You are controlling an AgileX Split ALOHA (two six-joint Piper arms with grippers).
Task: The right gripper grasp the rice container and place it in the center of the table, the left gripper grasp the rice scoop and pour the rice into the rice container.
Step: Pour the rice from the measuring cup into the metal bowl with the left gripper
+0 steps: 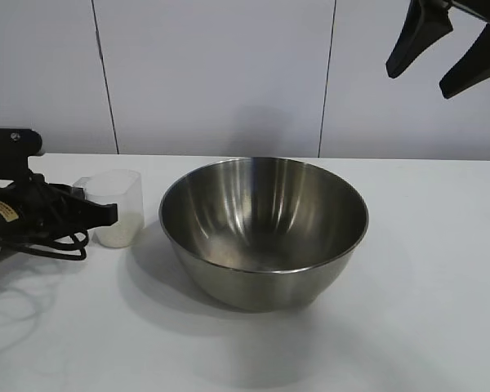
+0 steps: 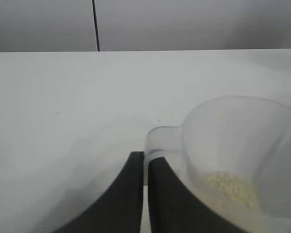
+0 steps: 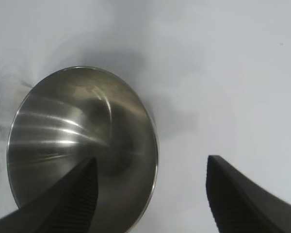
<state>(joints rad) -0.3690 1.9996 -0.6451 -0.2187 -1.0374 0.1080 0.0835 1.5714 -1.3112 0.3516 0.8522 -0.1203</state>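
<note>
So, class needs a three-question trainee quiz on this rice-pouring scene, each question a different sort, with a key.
1. True or false: the shiny round steel mixing bowl already holds rice.
2. What is the black left gripper shut on? A) bowl rim B) handle of the frosted plastic measuring cup C) nothing
3. Where is the black right gripper, and how do its jaws stand?

Key: 1 false, the rice lies in the cup. 2 B. 3 Raised above the bowl's right, jaws open.

Even, soft overhead light fills the scene, laying a faint diffuse shadow on the flat white tabletop (image 1: 441, 327) around the shiny round steel bowl (image 1: 264, 233), whose inner wall carries bright streaked glare, while the near black gripper fingers (image 2: 128, 199) look blurred.
</note>
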